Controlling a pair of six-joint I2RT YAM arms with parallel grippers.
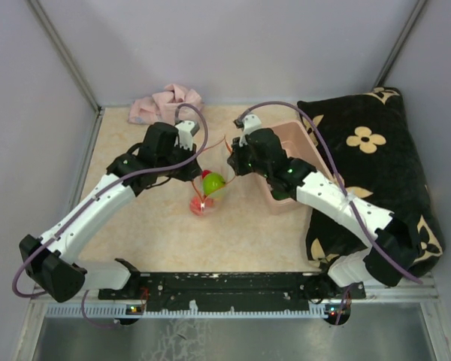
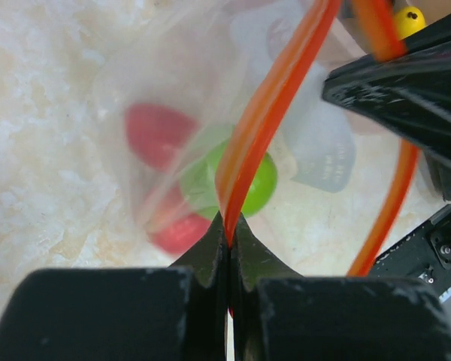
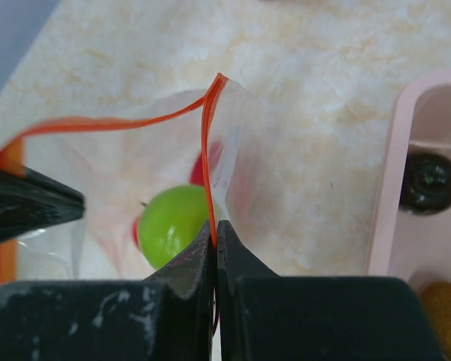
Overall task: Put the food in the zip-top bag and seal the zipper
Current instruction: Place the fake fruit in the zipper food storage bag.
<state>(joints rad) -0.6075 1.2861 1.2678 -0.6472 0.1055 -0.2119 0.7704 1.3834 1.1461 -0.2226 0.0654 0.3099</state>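
The clear zip-top bag (image 1: 205, 194) hangs between both grippers over the table's middle. A green apple (image 1: 213, 183) and red fruit (image 1: 200, 204) lie inside it; they also show in the left wrist view, green apple (image 2: 264, 188), red fruit (image 2: 156, 133). My left gripper (image 2: 230, 235) is shut on the red-orange zipper (image 2: 274, 98). My right gripper (image 3: 215, 239) is shut on the zipper's other side (image 3: 207, 158), with the green apple (image 3: 173, 224) below. The bag mouth is spread open. A dark ball (image 3: 430, 180) and a brown piece (image 3: 445, 310) lie in the pink tub.
The pink plastic tub (image 1: 307, 150) stands right of the bag, under the right arm. A pink cloth (image 1: 165, 102) lies at the back. A black flowered cushion (image 1: 376, 173) fills the right side. The enclosure walls close the back and sides.
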